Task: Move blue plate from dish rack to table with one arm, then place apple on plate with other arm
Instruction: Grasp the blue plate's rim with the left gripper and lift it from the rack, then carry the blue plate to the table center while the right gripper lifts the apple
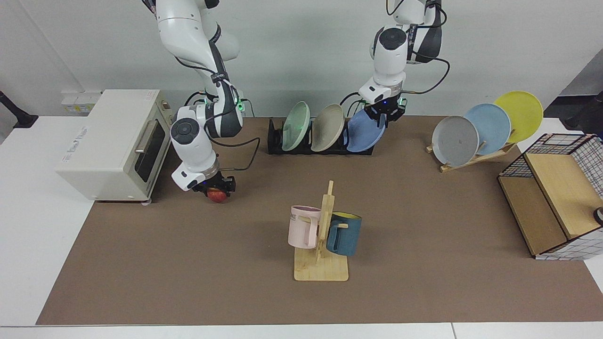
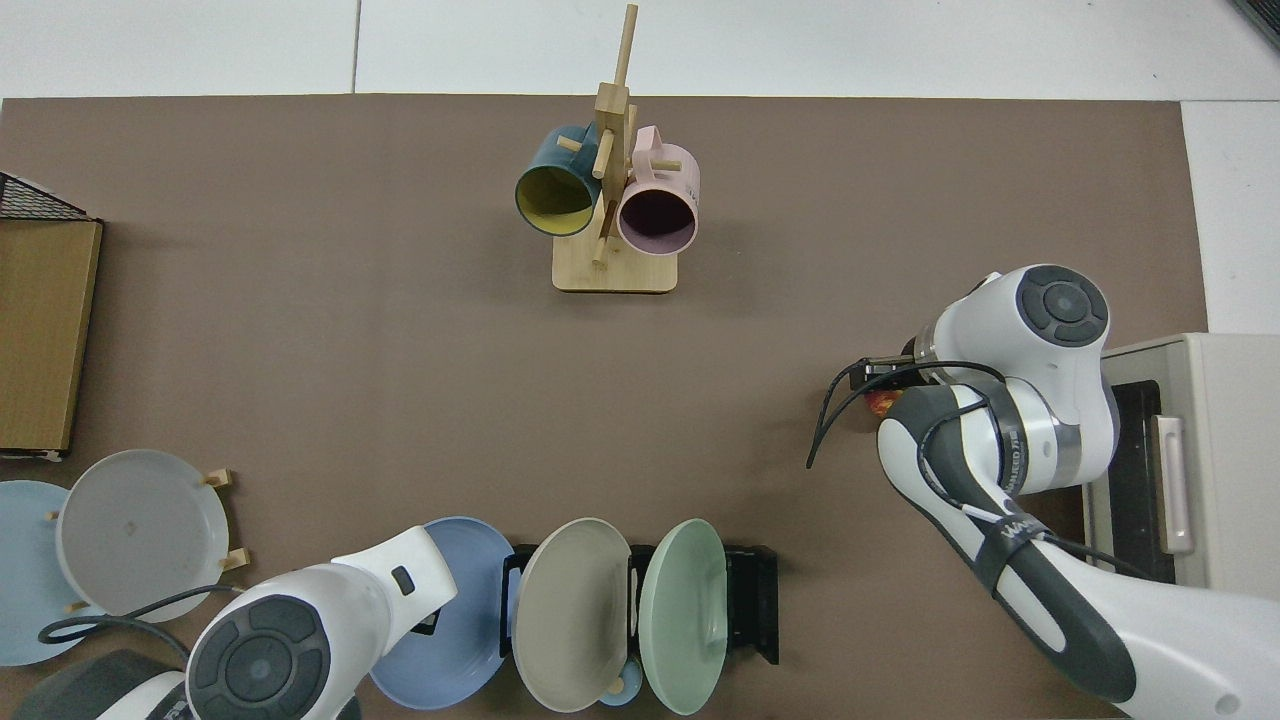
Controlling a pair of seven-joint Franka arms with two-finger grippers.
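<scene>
Nearest me, my right gripper (image 1: 215,187) has its jaws clenched on the apple (image 1: 216,194) just above the bench (image 1: 188,282), while farther back my left gripper (image 1: 384,113) sits at the rim of the blue plate (image 1: 362,134) (jaws' state I cannot tell), so lifting askew could jam it in the dish rack (image 1: 278,141) or knock the neighbouring beige plate (image 1: 327,127).

Mug stand (image 1: 321,235) alone interrupts the mat's (image 1: 188,263) open middle.
</scene>
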